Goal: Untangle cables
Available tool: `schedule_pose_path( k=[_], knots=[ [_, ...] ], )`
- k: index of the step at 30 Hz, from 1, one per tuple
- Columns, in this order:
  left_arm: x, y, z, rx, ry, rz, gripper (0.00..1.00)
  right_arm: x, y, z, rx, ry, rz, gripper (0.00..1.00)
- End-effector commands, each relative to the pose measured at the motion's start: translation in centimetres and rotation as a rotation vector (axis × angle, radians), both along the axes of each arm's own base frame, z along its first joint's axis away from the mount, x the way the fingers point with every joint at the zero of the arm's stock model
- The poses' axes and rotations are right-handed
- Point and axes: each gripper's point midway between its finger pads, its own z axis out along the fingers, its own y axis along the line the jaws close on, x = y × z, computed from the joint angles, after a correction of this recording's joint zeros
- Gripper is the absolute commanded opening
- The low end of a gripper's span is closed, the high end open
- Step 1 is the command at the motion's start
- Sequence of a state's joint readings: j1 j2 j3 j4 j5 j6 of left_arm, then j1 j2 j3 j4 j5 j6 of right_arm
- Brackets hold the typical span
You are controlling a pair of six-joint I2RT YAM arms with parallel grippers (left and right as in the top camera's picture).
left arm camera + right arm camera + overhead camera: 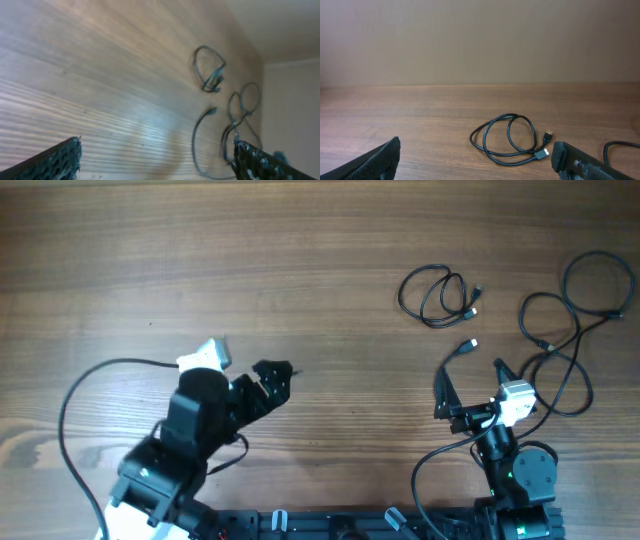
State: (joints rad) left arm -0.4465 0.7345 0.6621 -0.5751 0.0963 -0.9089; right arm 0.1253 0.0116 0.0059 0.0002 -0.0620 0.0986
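Note:
Thin black cables lie on the wooden table at the right. One small coiled cable (435,295) lies apart; it also shows in the right wrist view (507,142) and the left wrist view (210,70). A larger cable of loose crossing loops (575,330) lies at the far right, also in the left wrist view (245,100). A third cable's plug end (468,346) lies just ahead of my right gripper (470,385), and the cord runs back under it. My right gripper (475,160) is open and empty. My left gripper (272,378) is open and empty at the left (155,160), far from the cables.
The thick black wires (65,410) (418,475) fixed to the arms curve beside the left arm and the right arm. The arm bases stand along the front edge. The wooden table (250,260) stretches to the left and the back.

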Motion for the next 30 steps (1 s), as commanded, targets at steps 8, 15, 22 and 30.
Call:
schedule_pose_path(
  k=[8,15,22,30],
  knots=[
    [0.8,2.8,-3.0,-0.152,-0.425,0.113,1.0,0.0,-0.2,0.1,-0.018,-0.011,-0.012,1.0],
    [0.3,3.6,-1.6,-0.153,-0.54,0.126,1.0,0.0,-0.2,0.1,-0.019,-0.011,-0.012,1.0],
    [0.0,4.6,-2.1,-0.149,-0.589,0.155,1.0,0.0,-0.2,0.1,-0.018,-0.011,-0.012,1.0],
    [0.2,6.3,-2.8,0.014,-0.628,0.165,1.0,0.0,-0.2,0.1,-0.018,-0.011,-0.012,1.0]
  ],
)
